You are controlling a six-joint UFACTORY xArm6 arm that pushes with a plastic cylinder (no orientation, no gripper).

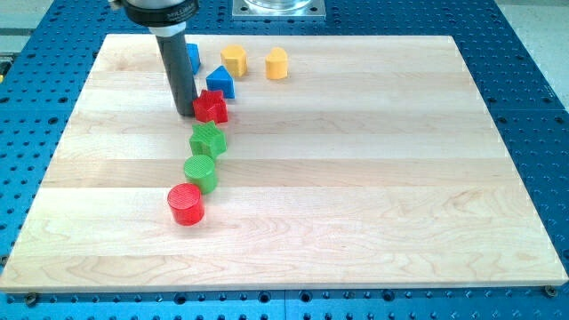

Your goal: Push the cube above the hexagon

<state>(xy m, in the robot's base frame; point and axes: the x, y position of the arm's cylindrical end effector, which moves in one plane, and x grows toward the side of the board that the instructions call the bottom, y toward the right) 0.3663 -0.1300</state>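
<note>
My tip (185,113) rests on the wooden board (356,178) at the upper left, touching the left side of a red star-shaped block (212,107). A blue cube (192,58) sits behind the rod, partly hidden by it. A blue house-shaped block (220,83) is just above the red star. A yellow hexagon (234,60) and a second yellow block (277,63) lie to the right near the view's top. Below the red star are a green star (208,140), a green cylinder (201,172) and a red cylinder (186,204).
The board lies on a blue perforated table (533,71). A metal mount (277,8) shows at the view's top edge.
</note>
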